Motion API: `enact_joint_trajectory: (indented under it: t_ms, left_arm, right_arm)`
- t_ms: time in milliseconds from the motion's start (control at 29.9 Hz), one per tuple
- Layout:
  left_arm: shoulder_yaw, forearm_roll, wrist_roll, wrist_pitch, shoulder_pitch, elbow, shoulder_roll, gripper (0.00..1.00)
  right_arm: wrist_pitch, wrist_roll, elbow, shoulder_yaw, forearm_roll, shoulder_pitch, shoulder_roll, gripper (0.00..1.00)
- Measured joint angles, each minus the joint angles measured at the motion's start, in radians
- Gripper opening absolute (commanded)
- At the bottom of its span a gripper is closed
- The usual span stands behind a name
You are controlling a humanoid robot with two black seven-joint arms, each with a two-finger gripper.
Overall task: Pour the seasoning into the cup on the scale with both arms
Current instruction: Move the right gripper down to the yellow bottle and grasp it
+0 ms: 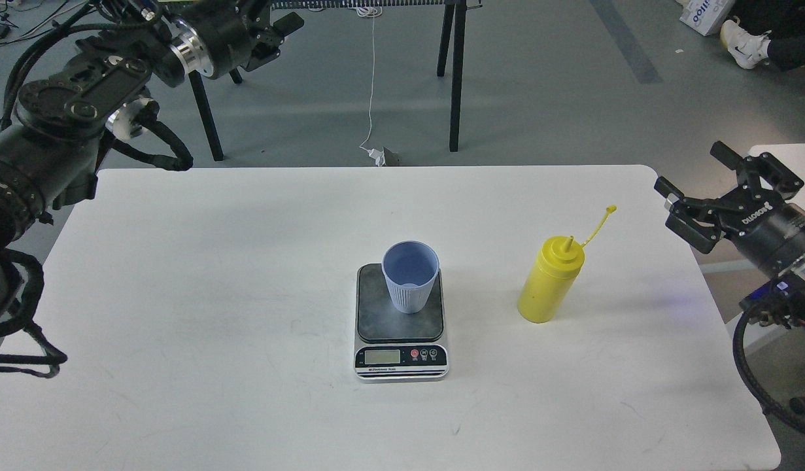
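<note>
Pouring has not begun, as far as I can judge. The seasoning (pixel 550 281) stands upright on the white counter (pixel 212 294), to the right of the scale (pixel 401 324) and clearly apart from it, with its small cap hanging loose on the thin tether, so the nozzle looks uncovered. The cup (pixel 411 276) stands upright on the dark platform of the scale, toward the back of it, and its inside looks empty (only the pale blue bottom is visible). The display on the front panel is too small to read.

Neither arm touches anything. The right end effector (pixel 716 190) hangs beyond the right edge of the counter with its fingers spread wide and nothing between them; it is the nearer one to the bottle. The left end effector (pixel 278 29) is raised high beyond the far left corner, and I cannot tell if its fingers are apart, because it is seen dark and from the side.

So all steps are left: to take the bottle, bring it over the cup, tilt it and squeeze.

For moving, the room is good. The counter is bare on the left and in front, and the gap between bottle and scale is free. The bottle stands well inside the right edge, so a sideways approach from the right seems possible without crossing the cup.
</note>
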Motion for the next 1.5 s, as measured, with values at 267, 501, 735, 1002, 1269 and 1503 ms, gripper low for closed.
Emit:
enact_joint_trajectory:
  t_ms: [267, 501, 735, 1002, 1269, 1503]
  left_arm:
    - [-0.044, -0.007, 0.0, 0.0, 0.04, 0.028, 0.0, 1.0]
    - [-0.046, -0.008, 0.0, 0.0, 0.057, 0.028, -0.005, 1.0]
    - [-0.044, -0.006, 0.0, 0.0, 0.064, 0.028, -0.007, 1.0]
    - [-0.04, -0.004, 0.0, 0.0, 0.078, 0.028, -0.015, 1.0]
    - [-0.037, -0.004, 0.0, 0.0, 0.081, 0.027, -0.017, 1.0]
    - [-0.038, -0.004, 0.0, 0.0, 0.09, 0.026, -0.016, 1.0]
  right_arm:
    - [0.0, 0.0, 0.051, -0.004, -0.014, -0.225, -0.031, 1.0]
    - [0.0, 0.0, -0.16, -0.075, -0.081, -0.159, 0.152, 1.0]
    - [0.0, 0.0, -0.269, -0.111, -0.152, -0.091, 0.286, 0.99]
    - [0.0, 0.0, -0.29, -0.113, -0.196, -0.064, 0.343, 1.0]
    - [0.0, 0.0, -0.324, -0.113, -0.225, -0.019, 0.402, 1.0]
    - [0.0, 0.0, -0.403, -0.113, -0.263, 0.033, 0.461, 1.0]
